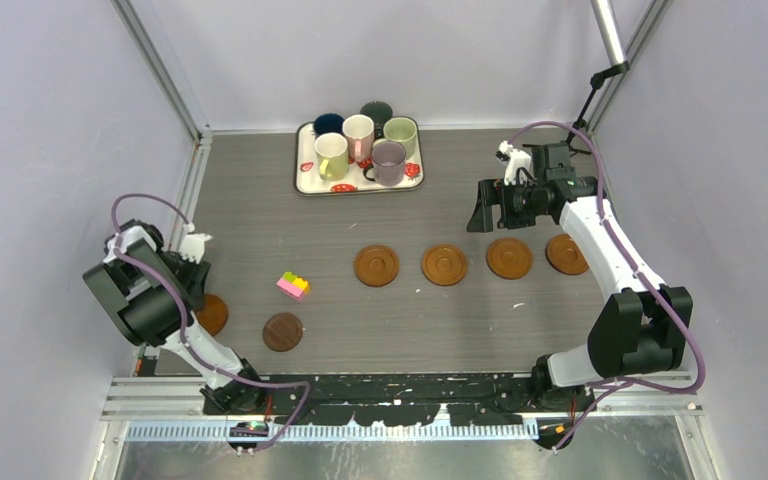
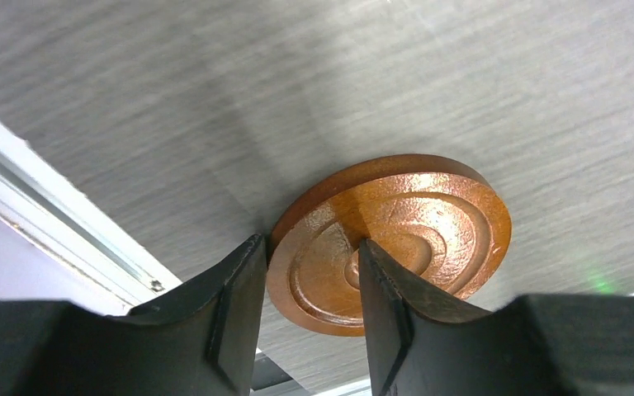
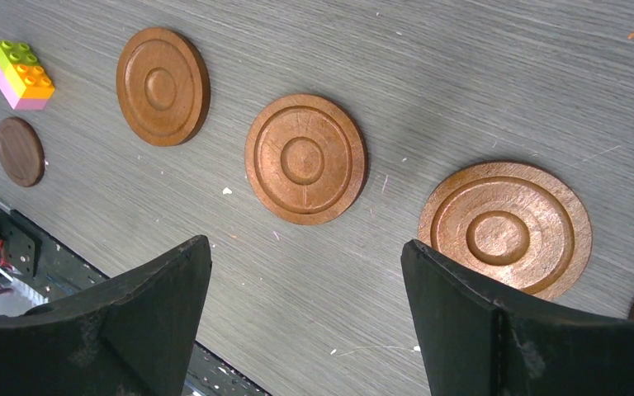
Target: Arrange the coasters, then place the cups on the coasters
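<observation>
**A Robot Test Lab, Not a Home**

This looks like a lab where robots are tested. Plain pale walls [image 1: 20, 120] stand around a grey table [image 1: 260, 200] like a box. Shiny metal bars [image 1: 160, 70] go up the corners at 11 and 1 o'clock. The left arm [image 1: 150, 290] and the right arm [image 1: 610, 250] are fixed to a metal rail [image 1: 410, 385] at 6 o'clock. Purple cables [image 1: 695, 340] loop from them. A tray [image 1: 305, 175] of mugs [image 1: 358, 130] sits at 12 o'clock. A toy block [image 1: 293, 285] lies near the middle, a little toward 8 o'clock.
</observation>
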Available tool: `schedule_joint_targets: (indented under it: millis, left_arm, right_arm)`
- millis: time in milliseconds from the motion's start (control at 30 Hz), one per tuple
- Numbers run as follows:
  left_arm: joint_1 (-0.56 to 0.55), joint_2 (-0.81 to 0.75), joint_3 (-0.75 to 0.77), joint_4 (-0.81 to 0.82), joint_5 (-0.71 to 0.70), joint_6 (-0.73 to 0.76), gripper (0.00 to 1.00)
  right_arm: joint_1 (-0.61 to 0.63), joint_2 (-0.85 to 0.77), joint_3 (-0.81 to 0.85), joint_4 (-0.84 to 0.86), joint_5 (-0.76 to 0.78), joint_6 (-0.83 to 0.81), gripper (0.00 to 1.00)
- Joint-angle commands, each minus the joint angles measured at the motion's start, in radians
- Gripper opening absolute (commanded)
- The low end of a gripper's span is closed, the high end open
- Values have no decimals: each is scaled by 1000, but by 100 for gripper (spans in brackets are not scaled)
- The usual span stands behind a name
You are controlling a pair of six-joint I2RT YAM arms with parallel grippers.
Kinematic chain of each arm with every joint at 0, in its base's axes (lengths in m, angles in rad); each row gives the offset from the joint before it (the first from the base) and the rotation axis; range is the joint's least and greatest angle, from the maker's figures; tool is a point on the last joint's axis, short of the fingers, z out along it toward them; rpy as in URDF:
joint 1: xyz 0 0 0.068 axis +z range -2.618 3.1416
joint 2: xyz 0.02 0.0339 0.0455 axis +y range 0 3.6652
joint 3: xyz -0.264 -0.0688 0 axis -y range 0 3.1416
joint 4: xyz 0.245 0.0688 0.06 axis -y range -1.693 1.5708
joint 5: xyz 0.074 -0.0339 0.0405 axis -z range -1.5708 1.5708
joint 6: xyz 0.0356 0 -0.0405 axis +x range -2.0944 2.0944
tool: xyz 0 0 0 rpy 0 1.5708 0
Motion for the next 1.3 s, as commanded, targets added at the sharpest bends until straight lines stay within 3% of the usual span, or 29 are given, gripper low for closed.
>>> schedule_joint_targets:
  millis: [0,200,533,1000,1267]
  left_arm:
    - [-53,65,73,160,55,-141,40]
    - [-220,114,129,253,-10,-285,39]
    - [-511,242,296,248,-59,-449,38]
    - [-791,24,84,179,20,-565,35]
    - [-877,-16,50,176,24,-645,34]
  right_arm:
    - [0,-1,13,8,-4,-9,89]
    - [1,6,14,9,-5,-11,89]
    - [-1,4,11,8,5,-19,89]
    - [0,-4,11,8,-1,-20,89]
    - [-1,-10,8,8,-3,-20,89]
